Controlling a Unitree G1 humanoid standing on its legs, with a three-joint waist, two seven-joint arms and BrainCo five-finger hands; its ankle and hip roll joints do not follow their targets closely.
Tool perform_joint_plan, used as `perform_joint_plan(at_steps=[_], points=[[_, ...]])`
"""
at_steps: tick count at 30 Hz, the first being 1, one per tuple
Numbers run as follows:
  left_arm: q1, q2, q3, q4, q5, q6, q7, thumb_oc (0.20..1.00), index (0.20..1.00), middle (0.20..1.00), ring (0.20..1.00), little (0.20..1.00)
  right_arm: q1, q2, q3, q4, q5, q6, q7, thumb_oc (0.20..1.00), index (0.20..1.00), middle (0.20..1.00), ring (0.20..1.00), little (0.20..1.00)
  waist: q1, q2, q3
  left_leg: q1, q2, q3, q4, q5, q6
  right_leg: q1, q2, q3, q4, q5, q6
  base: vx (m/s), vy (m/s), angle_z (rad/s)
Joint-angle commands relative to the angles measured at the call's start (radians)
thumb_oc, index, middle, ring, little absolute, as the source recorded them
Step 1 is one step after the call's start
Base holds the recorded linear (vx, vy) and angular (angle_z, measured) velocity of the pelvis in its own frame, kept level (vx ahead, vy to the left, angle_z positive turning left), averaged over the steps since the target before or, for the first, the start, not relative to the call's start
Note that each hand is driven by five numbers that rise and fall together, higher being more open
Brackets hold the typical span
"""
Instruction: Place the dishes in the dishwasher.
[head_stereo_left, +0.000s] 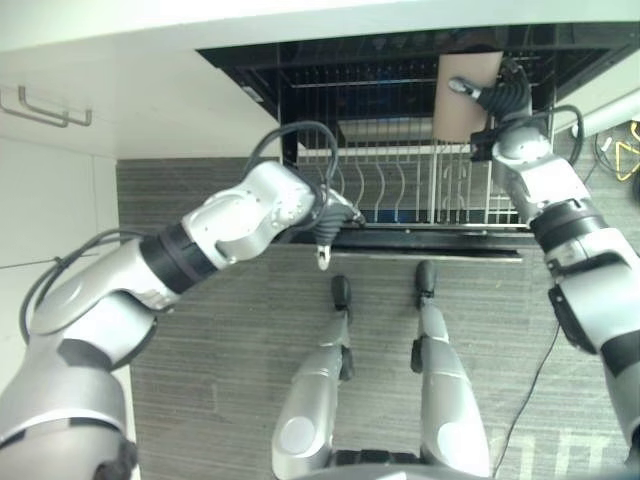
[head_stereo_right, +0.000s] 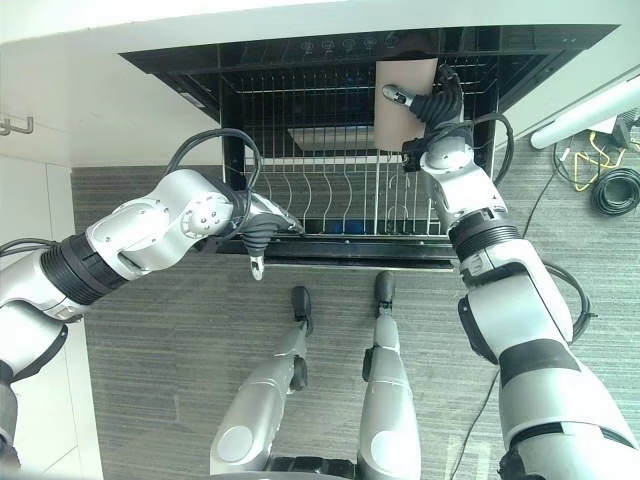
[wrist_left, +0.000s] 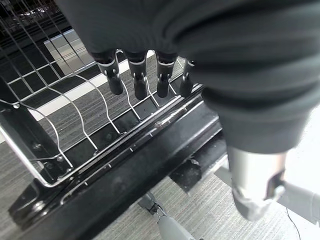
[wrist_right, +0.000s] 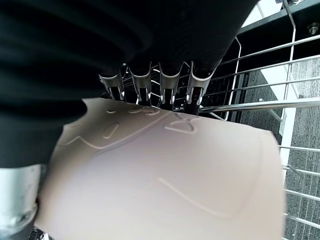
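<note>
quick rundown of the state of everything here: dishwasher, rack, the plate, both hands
dishwasher: open
wire rack: pulled out over the floor, no dishes seen standing in its tines
beige square plate: held tilted, broad face up, above the rack's right side, not yet set down
right hand: fingers curled round the plate
left hand: at the rack's front left rail, fingers bent down, holding nothing
</note>
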Motion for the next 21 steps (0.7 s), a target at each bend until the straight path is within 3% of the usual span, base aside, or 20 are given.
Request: perform_joint_plan(at_steps=[1,17,18,19,21], points=[[-0.017,0.031,0.023,-0.059,-0.033,-0.028,0.01,1.0,1.0,1.0,1.0,1.0,-0.09,-0.05,-0.034,-0.023,-0.02,-0.044,-0.04,0.2,0.2,0.2,0.2,0.2,0.019,0.008,-0.012,-0.122,-0.01,0.018,0.165,-0.038,-0.024,-0.042,-0.053,-0.056,0.113,-0.058,0.058,0.0,0.0,0.0],[0.005,0.058,-0.001,-0.046,-0.023,-0.042,0.08,1.0,1.0,1.0,1.0,1.0,-0.027,-0.062,-0.029,0.082,-0.019,0.001,-0.045,0.2,0.2,0.2,0.2,0.2,0.02,0.018,-0.012,-0.14,-0.01,0.023,0.161,-0.034,-0.023,-0.06,-0.055,-0.059,0.108,-0.051,0.062,0.0,0.0,0.02],[0.005,0.059,0.0,-0.048,-0.024,-0.04,0.081,1.0,1.0,1.0,1.0,1.0,-0.025,-0.062,-0.027,0.088,-0.017,0.001,-0.038,0.442,0.442,0.442,0.442,0.442,0.02,0.019,-0.012,-0.14,-0.01,0.025,0.159,-0.034,-0.023,-0.06,-0.055,-0.06,0.106,-0.05,0.062,0.0,0.0,0.0],[0.004,0.058,-0.002,-0.052,-0.025,-0.035,0.082,1.0,1.0,1.0,1.0,1.0,-0.021,-0.06,-0.022,0.096,-0.015,0.0,-0.039,1.0,1.0,1.0,1.0,1.0,0.02,0.02,-0.012,-0.14,-0.009,0.029,0.158,-0.032,-0.024,-0.06,-0.057,-0.061,0.105,-0.049,0.063,0.0,0.0,0.0],[0.001,0.059,-0.004,-0.052,-0.025,-0.033,0.083,1.0,1.0,1.0,1.0,1.0,-0.017,-0.056,-0.02,0.111,-0.018,-0.008,-0.042,1.0,1.0,1.0,1.0,1.0,0.02,0.022,-0.012,-0.143,-0.008,0.031,0.158,-0.03,-0.025,-0.062,-0.058,-0.063,0.104,-0.047,0.064,0.0,0.0,0.0]])
